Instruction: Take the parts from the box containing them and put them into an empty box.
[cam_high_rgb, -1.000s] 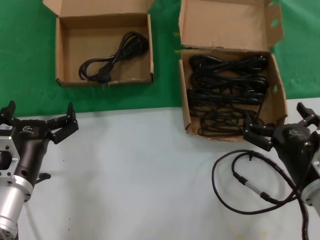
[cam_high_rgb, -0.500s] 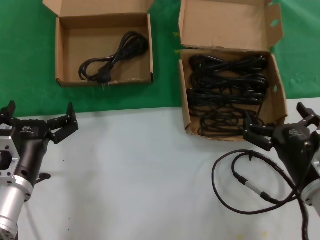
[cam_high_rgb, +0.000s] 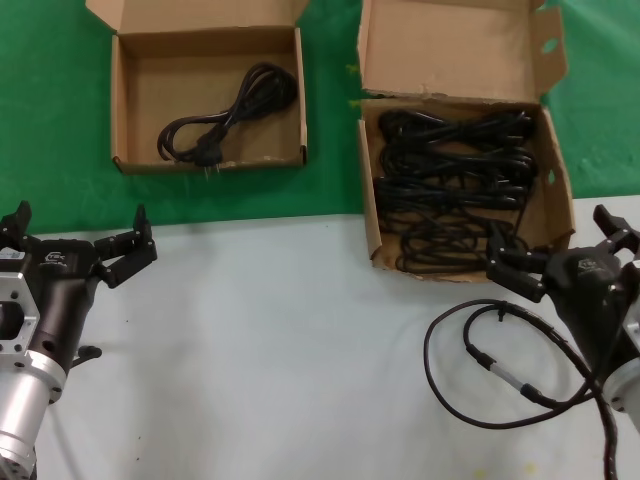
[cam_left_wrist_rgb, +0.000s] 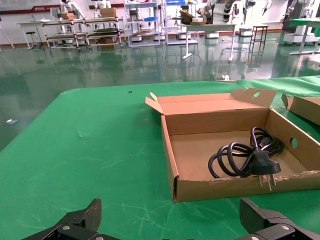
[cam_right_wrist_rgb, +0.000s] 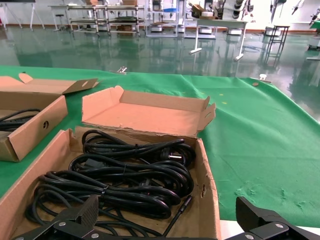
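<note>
- The right gripper has jaws wide open and holds nothing; it hangs at the near edge of the larger box (full of black cords).
- The left gripper is also wide open and empty, near the smaller box, where one cord lies.
- Nothing has moved since the earlier frames.

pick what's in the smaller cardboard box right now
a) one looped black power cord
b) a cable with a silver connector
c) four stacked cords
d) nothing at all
a: the smaller box holds a single looped black power cord with its plug near the front wall, also seen in the left wrist view; the other cords lie in the larger box.
</note>
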